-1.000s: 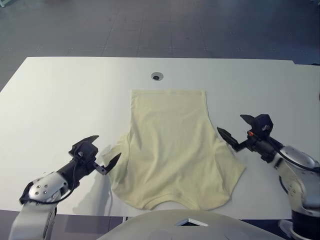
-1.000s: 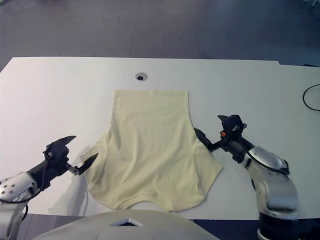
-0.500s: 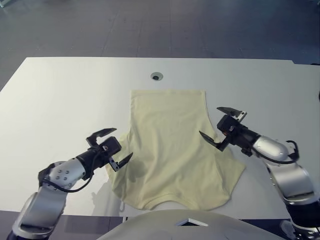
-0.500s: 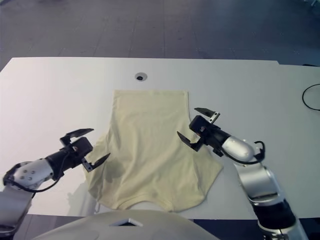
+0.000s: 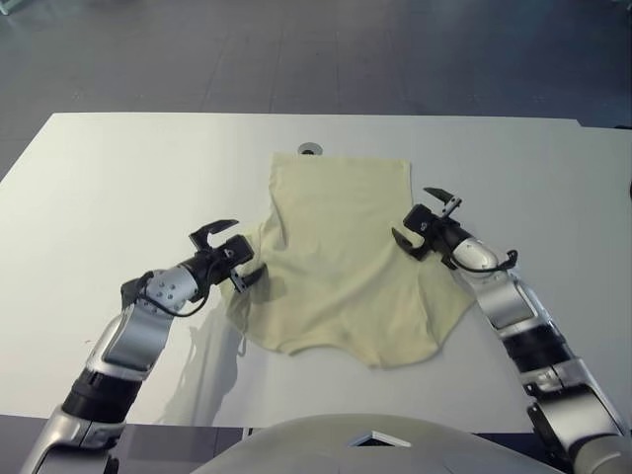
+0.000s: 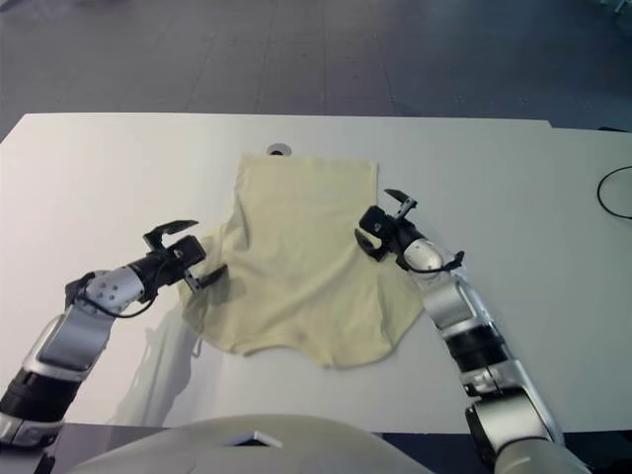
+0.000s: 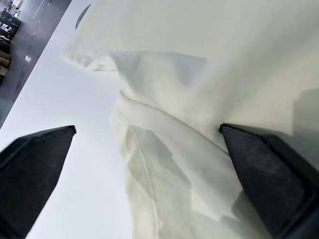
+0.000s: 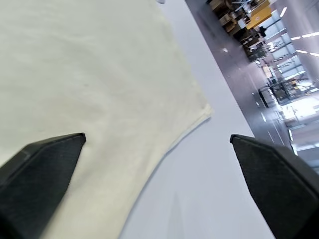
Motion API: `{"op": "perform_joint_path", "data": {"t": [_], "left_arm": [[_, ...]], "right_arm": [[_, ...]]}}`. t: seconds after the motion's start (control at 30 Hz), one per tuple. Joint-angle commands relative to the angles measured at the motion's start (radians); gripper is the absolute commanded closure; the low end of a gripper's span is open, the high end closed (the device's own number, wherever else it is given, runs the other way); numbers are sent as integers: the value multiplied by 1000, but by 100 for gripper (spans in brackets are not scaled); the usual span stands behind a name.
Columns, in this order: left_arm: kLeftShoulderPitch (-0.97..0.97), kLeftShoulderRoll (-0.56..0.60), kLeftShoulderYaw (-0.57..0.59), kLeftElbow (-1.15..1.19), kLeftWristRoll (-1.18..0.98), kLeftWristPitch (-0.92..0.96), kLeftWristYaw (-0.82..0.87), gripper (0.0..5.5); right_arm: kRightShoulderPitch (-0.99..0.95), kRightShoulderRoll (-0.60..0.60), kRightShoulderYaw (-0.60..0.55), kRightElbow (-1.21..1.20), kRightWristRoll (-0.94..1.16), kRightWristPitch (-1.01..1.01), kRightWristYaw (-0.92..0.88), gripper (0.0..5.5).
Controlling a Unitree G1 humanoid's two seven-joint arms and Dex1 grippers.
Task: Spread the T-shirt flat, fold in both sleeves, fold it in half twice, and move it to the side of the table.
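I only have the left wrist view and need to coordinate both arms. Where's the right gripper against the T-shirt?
Observer: The right gripper is open, straddling the T-shirt's right edge.
Operator: Which end faces the robot?
Observer: The neckline; the straight hem lies at the far end.
Operator: Is it off to the side yet?
Observer: No, it lies in the middle of the table.
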Motion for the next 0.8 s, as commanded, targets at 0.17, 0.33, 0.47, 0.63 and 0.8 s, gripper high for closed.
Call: {"op": "perform_joint_path", "data": {"t": [0.17, 0.33, 0.47, 0.63, 0.8], "left_arm": [[29, -20, -9, 19, -2, 57, -21, 11], [55, -40, 19, -106, -36, 124, -19, 11], [12, -37, 78, -160, -56, 156, -4, 11], [70, -9, 274, -333, -135, 272, -10, 11], [292, -113, 459, -536, -265, 499, 14, 11]], "right_arm": [[-111, 53, -21, 257, -5, -163, -62, 10], [-108, 64, -92, 159, 109, -261, 1, 10], [-38, 34, -125, -52, 180, -213, 94, 10], [81, 5, -239, -375, 271, 60, 136, 10], [225, 37, -369, -677, 411, 378, 115, 10]]}}
